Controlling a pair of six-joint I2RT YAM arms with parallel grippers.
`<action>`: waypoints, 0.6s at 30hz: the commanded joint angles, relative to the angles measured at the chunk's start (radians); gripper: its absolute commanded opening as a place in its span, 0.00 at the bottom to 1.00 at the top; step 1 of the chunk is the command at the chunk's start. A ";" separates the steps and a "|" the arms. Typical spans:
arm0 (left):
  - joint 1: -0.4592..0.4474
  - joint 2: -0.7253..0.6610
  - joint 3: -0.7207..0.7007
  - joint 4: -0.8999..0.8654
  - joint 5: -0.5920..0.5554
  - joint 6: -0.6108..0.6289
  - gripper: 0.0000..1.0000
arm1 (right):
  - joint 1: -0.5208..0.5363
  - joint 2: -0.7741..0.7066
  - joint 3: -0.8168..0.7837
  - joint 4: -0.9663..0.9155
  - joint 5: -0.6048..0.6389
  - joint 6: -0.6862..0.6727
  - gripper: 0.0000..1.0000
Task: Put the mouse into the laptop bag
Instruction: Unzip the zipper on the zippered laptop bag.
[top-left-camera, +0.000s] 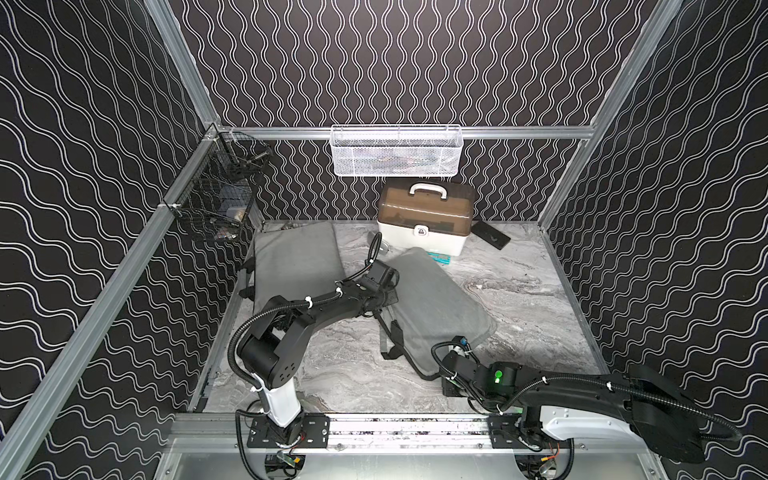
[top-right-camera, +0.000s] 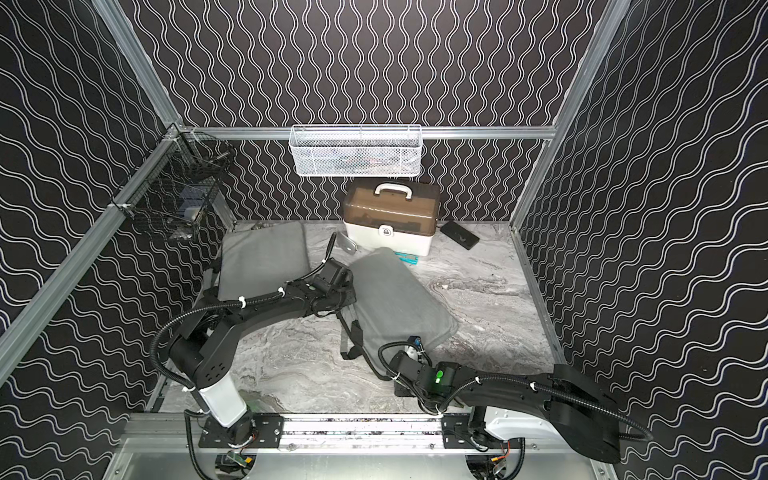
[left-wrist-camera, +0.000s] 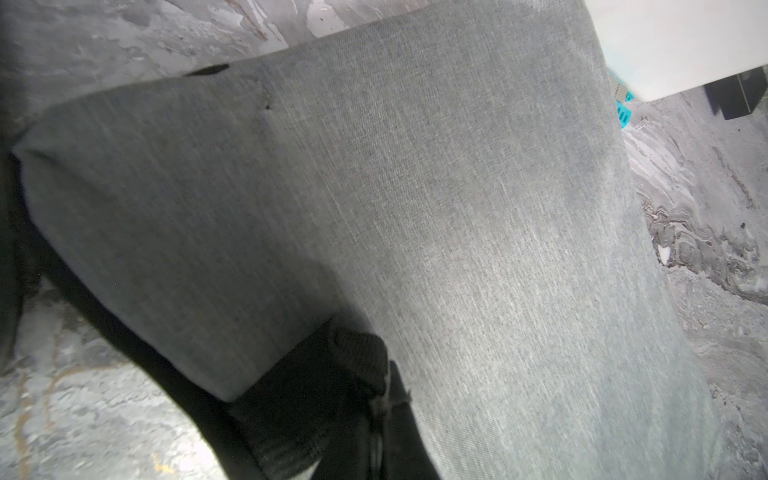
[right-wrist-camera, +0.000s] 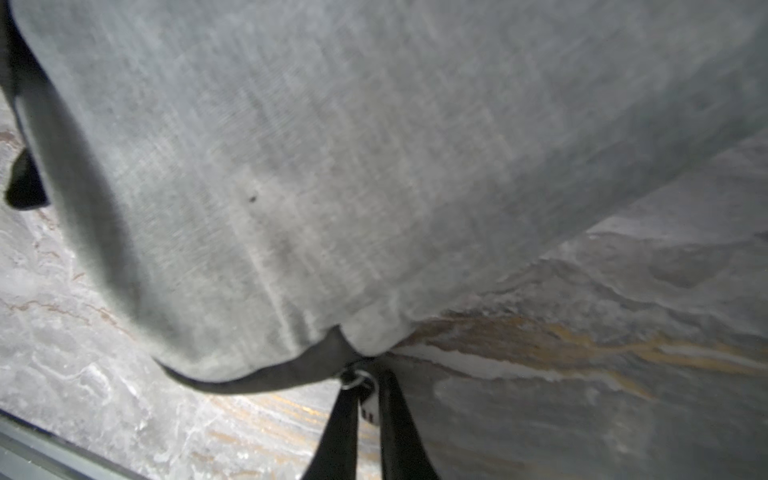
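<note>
**Both end effectors pinch the laptop bag — mouse not clearly in sight**

The mouse cannot be picked out for sure in any view. A small rounded grey object (top-right-camera: 348, 244) lies on the bench (top-left-camera: 519, 299) just off the front-left corner of the toolbox (top-right-camera: 390, 224), too small to identify. The laptop bag (top-left-camera: 440, 303), grey woven fabric with black trim and straps, lies slantwise across the middle of the bench. One end is up against the toolbox and the other reaches toward the near edge.

The left end effector (left-wrist-camera: 365, 374) is closed on a strap at the bag's edge that faces the bench's left edge. Its wrist view shows a dark ribbed strap held at the fingertips, with that edge raised off the marbled surface. The right end effector (right-wrist-camera: 361, 376) is closed at the bag's near corner — its two black fingers (right-wrist-camera: 340, 419) meet at a small metal ring (right-wrist-camera: 351, 380) where the black trim ends.

A second grey fabric pad (top-left-camera: 295, 257) lies flat in the far-left corner. The toolbox, white with a smoky brown lid, stands at the middle of the far edge. A teal item (top-left-camera: 441, 258) peeks out between it and the bag. A flat black object (top-left-camera: 491, 235) lies beside the toolbox toward the far-right corner. A white mesh basket (top-left-camera: 397, 151) hangs on the rear rail, and a black wire basket (top-left-camera: 216, 199) hangs on the left rail.
</note>
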 joint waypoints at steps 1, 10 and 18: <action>0.003 -0.018 -0.004 0.048 -0.011 -0.012 0.00 | 0.000 0.001 -0.004 -0.063 0.005 0.022 0.01; 0.003 -0.034 -0.016 0.028 -0.030 -0.031 0.01 | 0.001 -0.008 0.018 -0.117 0.033 0.043 0.00; -0.004 -0.282 -0.257 0.067 0.017 -0.119 0.86 | -0.002 -0.078 0.053 -0.281 0.133 0.167 0.00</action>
